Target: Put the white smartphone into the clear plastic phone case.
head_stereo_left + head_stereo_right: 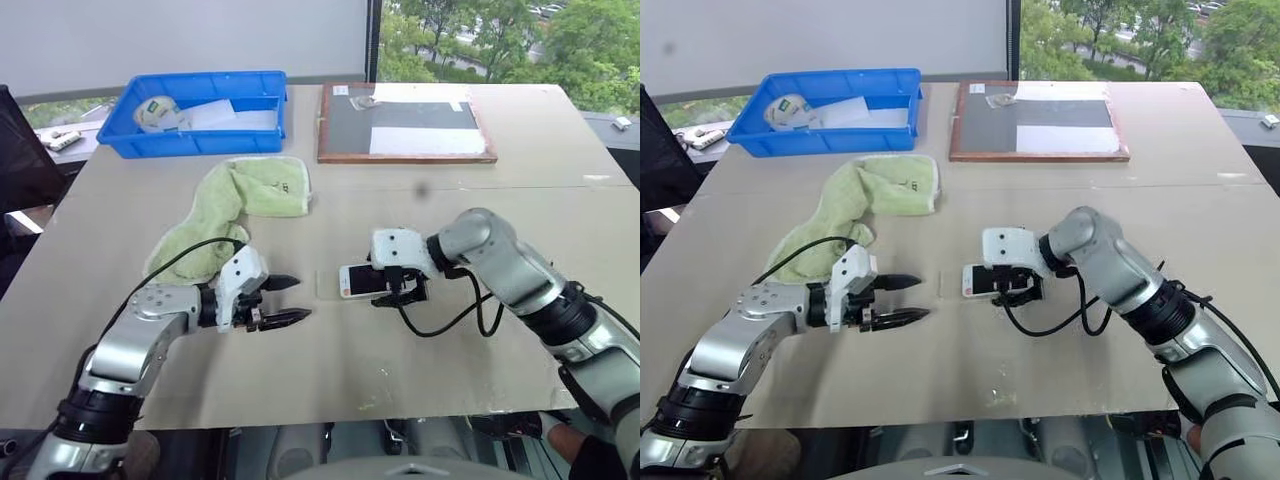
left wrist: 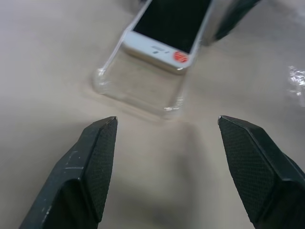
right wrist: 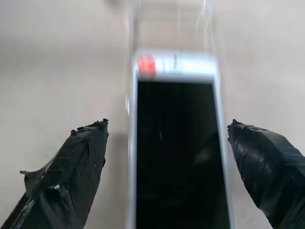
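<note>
The white smartphone (image 1: 357,281) lies screen up near the middle of the table, with a red dot on its near end (image 2: 179,57). That end rests over the clear plastic phone case (image 2: 138,88), which sticks out past it toward my left gripper. My right gripper (image 1: 400,291) hovers over the phone's other end and is open. Its fingers (image 3: 76,167) stand apart on either side of the phone (image 3: 178,143) without touching it. My left gripper (image 1: 300,300) is open a short way left of the case, pointing at it, with nothing between its fingers (image 2: 97,157).
A green towel (image 1: 235,205) lies behind my left arm. A blue bin (image 1: 200,110) with a tape roll stands at the back left. A wood-framed dark board (image 1: 405,122) with white sheets lies at the back right. The table's front edge runs beneath both arms.
</note>
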Robot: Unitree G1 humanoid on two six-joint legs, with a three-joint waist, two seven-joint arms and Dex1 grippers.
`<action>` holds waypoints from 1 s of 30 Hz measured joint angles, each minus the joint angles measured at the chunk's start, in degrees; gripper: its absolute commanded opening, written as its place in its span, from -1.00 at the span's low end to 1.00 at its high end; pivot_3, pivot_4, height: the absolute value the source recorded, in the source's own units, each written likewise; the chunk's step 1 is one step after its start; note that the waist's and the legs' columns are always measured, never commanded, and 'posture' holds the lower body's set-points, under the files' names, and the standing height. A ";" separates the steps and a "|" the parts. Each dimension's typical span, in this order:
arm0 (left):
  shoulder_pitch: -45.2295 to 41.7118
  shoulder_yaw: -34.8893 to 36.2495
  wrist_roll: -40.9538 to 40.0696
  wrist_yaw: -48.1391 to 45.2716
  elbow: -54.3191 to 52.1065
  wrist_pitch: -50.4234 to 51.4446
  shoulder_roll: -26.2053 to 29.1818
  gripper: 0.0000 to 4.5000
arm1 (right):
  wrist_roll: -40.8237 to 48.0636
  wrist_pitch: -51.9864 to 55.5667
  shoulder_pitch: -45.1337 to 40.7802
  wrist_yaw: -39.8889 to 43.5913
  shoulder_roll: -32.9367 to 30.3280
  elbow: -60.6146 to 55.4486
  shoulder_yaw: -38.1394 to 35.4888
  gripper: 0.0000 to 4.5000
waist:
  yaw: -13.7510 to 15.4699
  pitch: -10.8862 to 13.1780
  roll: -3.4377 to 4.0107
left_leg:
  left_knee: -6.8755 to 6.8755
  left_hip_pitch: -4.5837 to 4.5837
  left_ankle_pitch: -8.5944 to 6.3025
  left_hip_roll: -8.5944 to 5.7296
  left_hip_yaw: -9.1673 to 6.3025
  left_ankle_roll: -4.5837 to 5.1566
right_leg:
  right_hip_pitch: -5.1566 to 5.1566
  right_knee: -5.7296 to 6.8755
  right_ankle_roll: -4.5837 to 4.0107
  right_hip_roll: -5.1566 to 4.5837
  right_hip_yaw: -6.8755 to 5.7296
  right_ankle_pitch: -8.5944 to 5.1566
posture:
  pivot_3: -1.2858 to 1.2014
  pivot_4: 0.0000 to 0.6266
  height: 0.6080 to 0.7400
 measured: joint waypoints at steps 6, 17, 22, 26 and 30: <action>-3.41 -2.24 1.62 -0.99 4.85 -1.06 -0.99 -0.66 | 4.30 6.91 3.62 -2.76 -3.04 -6.53 -5.51 -0.02 | 0.23 -0.01 -0.01 | 0.01 0.01 0.00 -0.01 0.02 0.00 | 0.01 -0.02 0.06 -0.03 0.02 -0.04 | 0.03 -0.52 1.00; -7.94 -5.88 4.99 -1.33 8.16 -2.86 -3.45 -1.00 | 5.76 11.61 13.99 -12.25 -9.79 -10.02 -13.69 -0.99 | 1.07 0.00 -0.01 | 0.02 0.02 0.00 -0.05 0.04 0.00 | 0.00 0.00 0.15 0.02 0.05 -0.09 | 0.03 -0.52 1.00; -11.11 -7.91 7.11 -1.45 11.02 -4.59 -6.27 -1.00 | 7.50 14.09 17.00 -14.79 -11.80 -13.33 -17.37 -0.99 | 1.89 -0.01 -0.01 | 0.10 0.01 0.01 -0.09 0.02 0.02 | 0.07 -0.02 0.18 -0.05 0.04 -0.12 | 0.03 -0.52 1.00; -13.34 -9.25 8.51 -1.75 13.18 -5.98 -8.11 -1.00 | 7.46 13.19 19.53 -17.07 -12.07 -13.05 -17.11 -0.99 | 2.33 -0.01 -0.02 | 0.23 0.00 0.02 -0.10 0.03 0.04 | 0.13 -0.04 0.18 -0.08 0.09 -0.13 | 0.03 -0.52 1.00; -15.89 -11.02 10.04 -1.94 15.74 -7.94 -11.24 -1.00 | 6.02 10.76 23.42 -20.27 -12.52 -10.21 -17.06 -0.99 | 2.84 -0.02 -0.02 | 0.50 -0.08 0.01 -0.10 0.03 0.05 | 0.23 -0.04 0.18 -0.09 0.03 -0.13 | 0.03 -0.52 1.00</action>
